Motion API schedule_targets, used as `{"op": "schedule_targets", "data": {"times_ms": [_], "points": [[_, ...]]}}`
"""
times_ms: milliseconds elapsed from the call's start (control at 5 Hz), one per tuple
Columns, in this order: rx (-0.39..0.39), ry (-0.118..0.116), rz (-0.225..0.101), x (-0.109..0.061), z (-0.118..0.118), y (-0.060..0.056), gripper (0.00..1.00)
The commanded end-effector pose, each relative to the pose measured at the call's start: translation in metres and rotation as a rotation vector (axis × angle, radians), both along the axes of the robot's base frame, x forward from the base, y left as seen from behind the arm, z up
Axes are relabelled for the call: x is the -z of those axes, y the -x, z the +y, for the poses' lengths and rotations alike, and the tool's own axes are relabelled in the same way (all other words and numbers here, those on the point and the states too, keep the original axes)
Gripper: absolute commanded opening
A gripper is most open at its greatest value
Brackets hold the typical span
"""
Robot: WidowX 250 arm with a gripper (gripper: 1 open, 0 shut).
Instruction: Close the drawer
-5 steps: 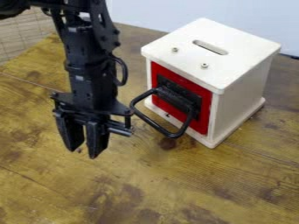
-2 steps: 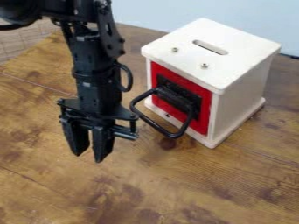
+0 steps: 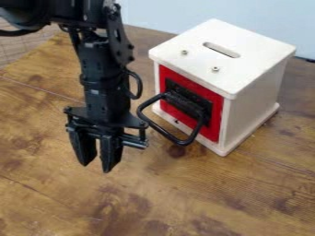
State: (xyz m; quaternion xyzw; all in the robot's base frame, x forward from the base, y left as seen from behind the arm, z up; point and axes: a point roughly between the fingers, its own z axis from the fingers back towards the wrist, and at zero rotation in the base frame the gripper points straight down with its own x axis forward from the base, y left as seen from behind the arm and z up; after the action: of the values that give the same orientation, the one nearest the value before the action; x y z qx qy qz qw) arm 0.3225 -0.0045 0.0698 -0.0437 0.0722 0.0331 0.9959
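Note:
The drawer (image 3: 189, 99) has a red front panel with a dark recessed centre, set in a small white box (image 3: 249, 81) at the right. Its large black loop handle (image 3: 164, 123) sticks out toward the lower left. The red panel sits about flush with the box face. My gripper (image 3: 98, 157) hangs point-down over the table, just left of the handle's outer end and close to it. Its two dark fingers (image 3: 84, 147) stand close together with a narrow gap and hold nothing.
The wooden table (image 3: 209, 198) runs across the view. The white box has a slot (image 3: 223, 49) in its top. My black arm (image 3: 101, 55) rises from the gripper to the upper left. A woven surface (image 3: 18, 37) lies at the far left edge.
My gripper has moved slightly right and toward the front, nearer the handle's outer end. The drawer and box have not moved.

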Motion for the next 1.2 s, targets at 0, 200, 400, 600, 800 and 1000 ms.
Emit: {"op": "schedule_targets", "data": {"times_ms": [0, 200, 400, 600, 800, 1000], "points": [[0.006, 0.002, -0.066, -0.015, -0.003, -0.013, 1.00], [0.003, 0.004, -0.070, -0.015, -0.003, -0.018, 1.00], [0.008, 0.009, -0.065, -0.012, -0.005, -0.019, 1.00], [0.013, 0.014, -0.060, -0.009, -0.008, -0.020, 1.00], [0.018, 0.019, -0.056, -0.007, -0.011, -0.021, 1.00], [0.023, 0.025, -0.051, -0.004, -0.014, -0.023, 1.00]]}}
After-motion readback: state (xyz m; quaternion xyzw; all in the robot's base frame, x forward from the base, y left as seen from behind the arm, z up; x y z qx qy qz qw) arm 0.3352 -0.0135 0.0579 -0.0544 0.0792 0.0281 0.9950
